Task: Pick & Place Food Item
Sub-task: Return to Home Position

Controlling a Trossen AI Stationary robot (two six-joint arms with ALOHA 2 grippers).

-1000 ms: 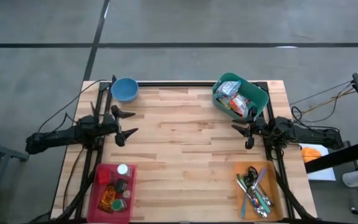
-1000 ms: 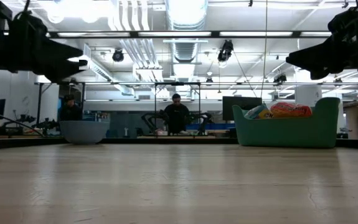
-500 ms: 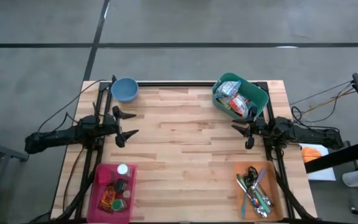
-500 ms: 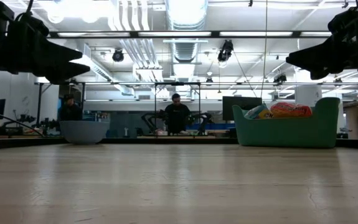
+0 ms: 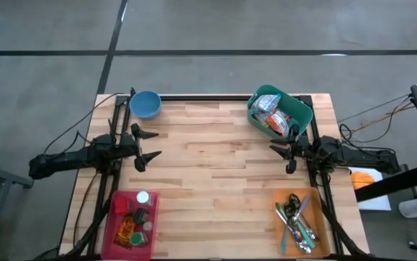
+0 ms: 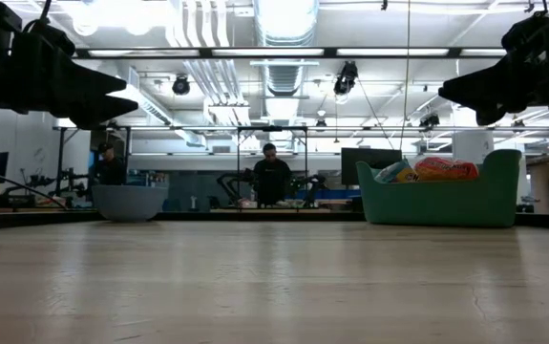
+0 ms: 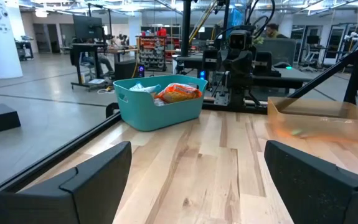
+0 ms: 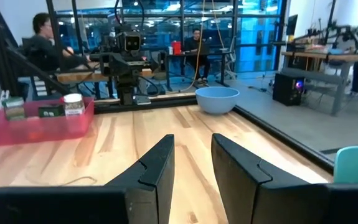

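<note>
Packaged food items (image 5: 272,116) fill a teal bin (image 5: 302,110) at the table's far right; the left wrist view shows the bin (image 7: 160,109) across the table, resting on its base. A blue bowl (image 5: 145,104) stands at the far left corner. My left gripper (image 5: 152,143) hovers at the table's left side, level, open wide, nothing between its fingers. My right gripper (image 5: 277,154) hovers at the right side near the bin, level, its fingers (image 8: 154,168) a narrow gap apart with nothing in it.
A pink tray (image 5: 117,199) with small jars sits at the near left. An orange tray (image 5: 284,196) with cutlery sits at the near right. The wooden tabletop (image 5: 215,167) between the arms is bare. People sit at desks in the room beyond the table.
</note>
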